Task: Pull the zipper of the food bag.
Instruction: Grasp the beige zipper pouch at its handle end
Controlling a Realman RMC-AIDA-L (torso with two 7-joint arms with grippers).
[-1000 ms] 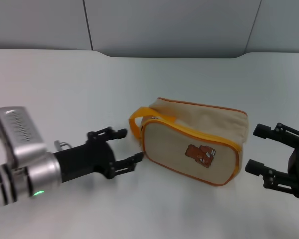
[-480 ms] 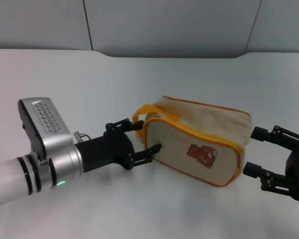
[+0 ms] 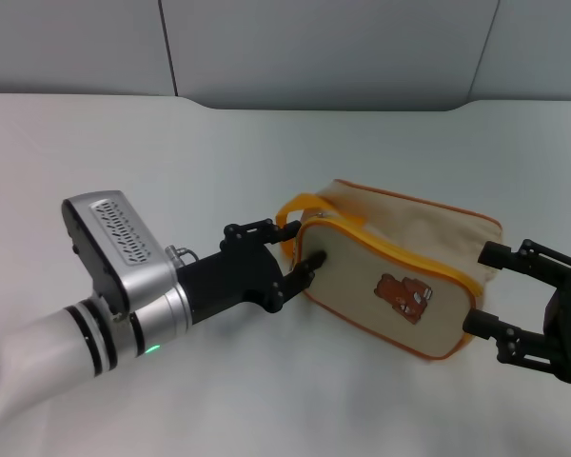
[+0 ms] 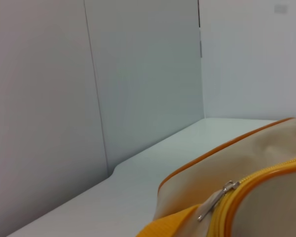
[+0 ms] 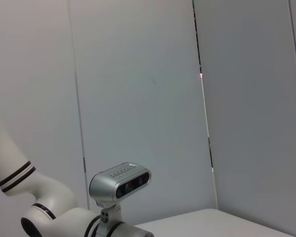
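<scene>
The beige food bag (image 3: 400, 248) with orange piping and a brown bear patch (image 3: 404, 293) lies on the white table. Its yellow-orange zipper (image 3: 400, 252) runs along the front upper edge, with the silver pull tab (image 3: 322, 219) at the left end beside the orange loop handle (image 3: 300, 204). My left gripper (image 3: 300, 244) is open and pressed against the bag's left end, one finger by the handle, the other on the front face. The left wrist view shows the pull tab (image 4: 214, 200) and zipper (image 4: 246, 190) close up. My right gripper (image 3: 482, 288) is open at the bag's right end.
The white table (image 3: 266, 143) runs back to a grey panelled wall (image 3: 314, 48). The right wrist view shows only the walls, part of the table and my left arm with its wrist camera (image 5: 119, 181).
My left arm has moved right into the bag's left end. The bag has slid right and turned a little, up to the right gripper, which stayed put.
</scene>
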